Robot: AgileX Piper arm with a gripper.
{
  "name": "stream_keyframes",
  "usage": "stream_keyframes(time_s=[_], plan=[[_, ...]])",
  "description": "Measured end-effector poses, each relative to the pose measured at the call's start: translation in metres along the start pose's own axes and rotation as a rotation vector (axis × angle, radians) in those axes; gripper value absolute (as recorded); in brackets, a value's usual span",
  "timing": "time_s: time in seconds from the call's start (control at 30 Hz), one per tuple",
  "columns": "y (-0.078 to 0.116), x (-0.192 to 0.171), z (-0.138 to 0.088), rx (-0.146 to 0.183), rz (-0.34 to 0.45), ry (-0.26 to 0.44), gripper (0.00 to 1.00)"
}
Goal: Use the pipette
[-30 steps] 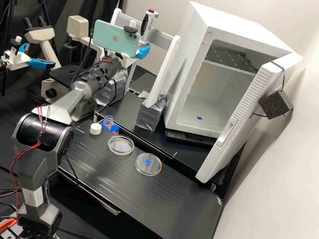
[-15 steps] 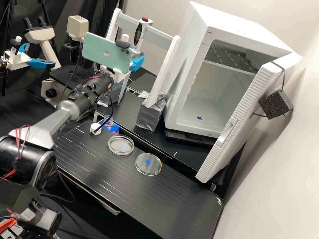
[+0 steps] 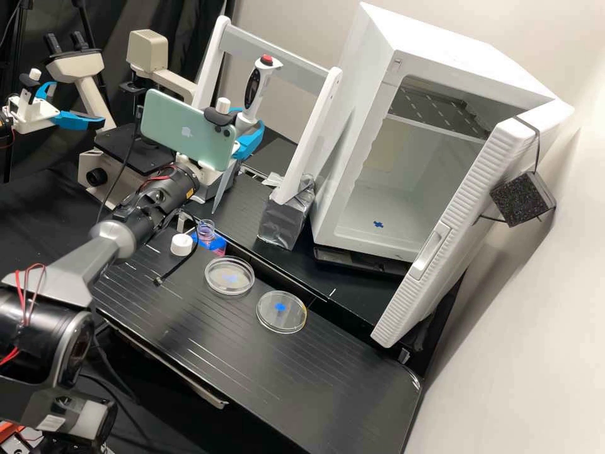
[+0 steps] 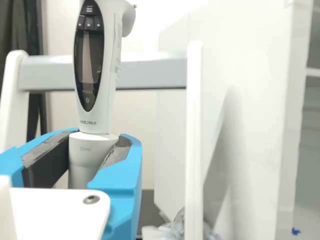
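1. The pipette (image 3: 257, 91) is in the pincer (image 4: 98, 142), whose pads press on its pale collar from both sides; the display and red-topped head rise above the grip.
2. Its long axis stands close to upright, across the fingers' reach, with the slim tip (image 3: 218, 198) hanging well below the pincer.
3. The relation that matters: the open bottle (image 3: 206, 233) of pink liquid lies lower than the pincer, near the tip in the high view. Whether tip and mouth line up I can't tell.
4. Probably the next move is to centre the tip over that mouth, then lower it upright; a lean could catch the rim.
5. The white cap (image 3: 181, 244) sits below the pincer, just beside the bottle.
6. Also below, farther off towards the incubator (image 3: 435, 157), are two dishes, the nearer (image 3: 229, 277) and the farther (image 3: 282, 312).
7. The rack's crossbar (image 3: 283, 62) is beyond the pincer, apart from the pipette.
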Motion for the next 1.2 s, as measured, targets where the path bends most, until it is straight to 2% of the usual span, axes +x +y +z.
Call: stream_keyframes(time_s=[0.3, 0.9, 1.2], plan=[[-0.011, -0.006, 0.004, 0.004, 0.012, -0.014, 0.0], [-0.028, 0.0, 0.022, -0.026, 0.007, -0.063, 0.0], [-0.035, -0.008, 0.032, 0.003, 0.029, -0.095, 0.0]])
